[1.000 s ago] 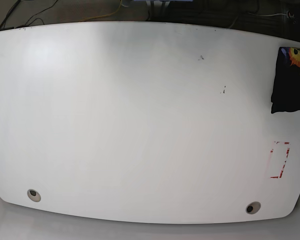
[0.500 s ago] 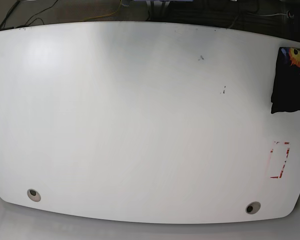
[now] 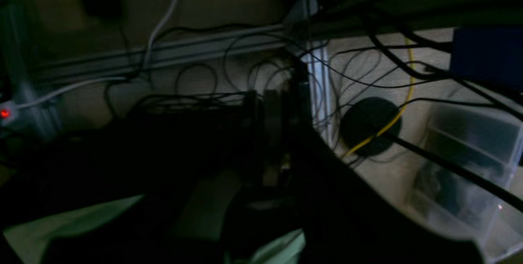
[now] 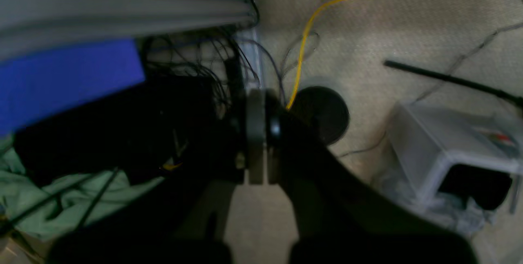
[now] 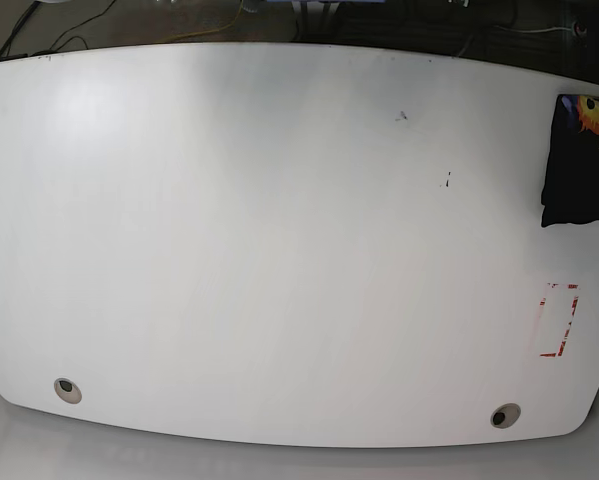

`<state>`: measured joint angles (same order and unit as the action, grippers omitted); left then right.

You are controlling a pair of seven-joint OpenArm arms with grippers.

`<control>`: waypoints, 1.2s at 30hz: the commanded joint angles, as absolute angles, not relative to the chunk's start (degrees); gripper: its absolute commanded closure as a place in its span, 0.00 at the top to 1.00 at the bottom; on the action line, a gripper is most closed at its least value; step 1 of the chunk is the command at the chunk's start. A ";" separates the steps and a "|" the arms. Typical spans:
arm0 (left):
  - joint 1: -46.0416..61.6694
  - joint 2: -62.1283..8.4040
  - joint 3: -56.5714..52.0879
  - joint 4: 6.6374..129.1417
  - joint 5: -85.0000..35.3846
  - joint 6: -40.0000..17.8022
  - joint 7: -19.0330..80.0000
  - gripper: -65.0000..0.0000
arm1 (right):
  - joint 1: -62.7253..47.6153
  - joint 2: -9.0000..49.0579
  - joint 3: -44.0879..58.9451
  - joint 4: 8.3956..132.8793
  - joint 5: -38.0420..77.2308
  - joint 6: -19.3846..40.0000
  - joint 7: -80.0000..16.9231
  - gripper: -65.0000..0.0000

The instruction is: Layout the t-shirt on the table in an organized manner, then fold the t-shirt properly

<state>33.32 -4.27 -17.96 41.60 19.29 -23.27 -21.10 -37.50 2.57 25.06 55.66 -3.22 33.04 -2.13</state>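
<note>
So nearest to us, both pincers are off the counter entirely. Our right pincer [image 4: 257, 141] has its pads pressed flat together with nothing between them, and it's looking down at floor, a yellow cable [image 4: 314, 23] and a clear plastic bin [image 4: 445, 153]. Our left pincer [image 3: 271, 133] is dark and blurry in its own view, but it looks closed and empty too, aimed at a tangle of cables.

On the counter [image 5: 279, 250], the near edge shows the two round metal inserts and the red outline mark [image 5: 558, 320], nothing else.

Further out, the t-shirt [image 5: 579, 170] sits as a compact black bundle at the far right edge of the base view, sun print [image 5: 597, 113] up, long axis running near-to-far. That side belongs to our left arm, so we'd guess it's the closer one to reach.
</note>
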 commanded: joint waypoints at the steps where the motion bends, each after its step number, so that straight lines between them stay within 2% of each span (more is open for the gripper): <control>1: 32.57 -4.35 -17.98 38.11 20.18 -23.69 -22.20 0.02 | -36.44 3.12 25.19 53.23 -5.14 33.54 -1.89 0.00; 6: 28.97 -4.35 -17.89 33.19 20.44 -23.25 -22.11 0.02 | -33.63 3.03 25.19 50.59 -7.52 33.27 -1.89 0.00; 12: 23.16 -4.35 -17.71 23.78 25.45 -18.95 -18.77 0.02 | -28.97 3.38 25.27 44.26 -9.80 33.19 -1.89 0.00; 20: 16.31 -5.14 -17.71 12.70 28.35 -17.10 -18.59 0.02 | -22.81 4.35 25.54 35.38 -12.00 33.10 -1.89 0.00; 26: 10.42 -5.23 -17.71 2.59 31.34 -12.44 -16.48 0.02 | -19.12 4.79 25.27 30.20 -12.09 31.78 -1.89 0.00; 33: 6.90 -5.23 -17.71 0.00 31.52 -10.95 -12.70 0.02 | -16.92 5.32 25.10 29.58 -12.18 28.79 -2.33 0.00; 36: 6.02 -4.88 -17.71 0.00 31.43 -10.95 -9.63 0.02 | -14.11 5.41 25.10 25.36 -14.46 27.30 -2.42 0.00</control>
